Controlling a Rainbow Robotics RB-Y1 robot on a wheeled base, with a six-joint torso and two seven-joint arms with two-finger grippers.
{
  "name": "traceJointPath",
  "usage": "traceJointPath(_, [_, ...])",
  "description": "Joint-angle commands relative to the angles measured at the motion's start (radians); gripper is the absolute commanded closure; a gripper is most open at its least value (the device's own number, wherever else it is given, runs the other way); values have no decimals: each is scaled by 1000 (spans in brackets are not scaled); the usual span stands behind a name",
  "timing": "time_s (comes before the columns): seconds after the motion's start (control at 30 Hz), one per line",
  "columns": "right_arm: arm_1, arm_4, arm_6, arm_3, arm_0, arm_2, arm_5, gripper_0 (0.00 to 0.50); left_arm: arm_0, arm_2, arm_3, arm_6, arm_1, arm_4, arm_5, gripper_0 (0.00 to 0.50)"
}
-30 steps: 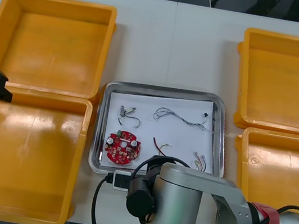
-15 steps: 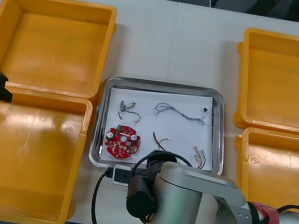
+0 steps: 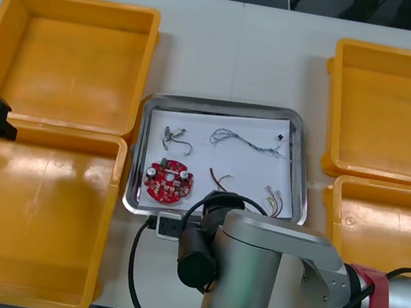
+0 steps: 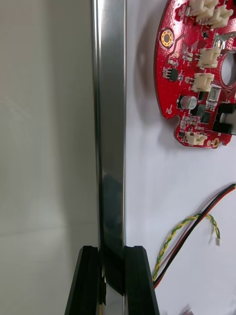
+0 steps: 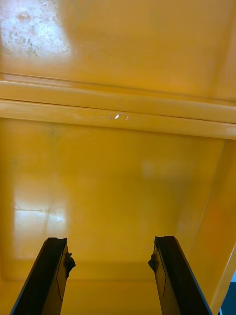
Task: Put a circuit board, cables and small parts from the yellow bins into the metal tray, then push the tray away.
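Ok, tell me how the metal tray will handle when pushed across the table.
The metal tray is probably stiff: its rim runs straight from where the right gripper is shut on it. Shiny metal on the smooth table should slide easily. Held at one spot, it may swivel slightly. The left gripper hangs open over a yellow bin.

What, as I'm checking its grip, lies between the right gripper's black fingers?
The shiny metal tray's rim, in the right wrist view; the right gripper is shut on it.
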Motion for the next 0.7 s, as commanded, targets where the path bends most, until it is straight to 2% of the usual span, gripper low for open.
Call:
traceJointPath(0.03, [-29,34,-30,-11,-39,-37,-11,500,11,30,-27,34,43,8,6,0])
traceJointPath(0.37, [-58,48,-34,0,-44,-64,-48,500,11,30,-27,34,43,8,6,0])
traceJointPath(0.7, [-16,54,-34,118,-75,-101,-133,500,11,30,-27,34,43,8,6,0])
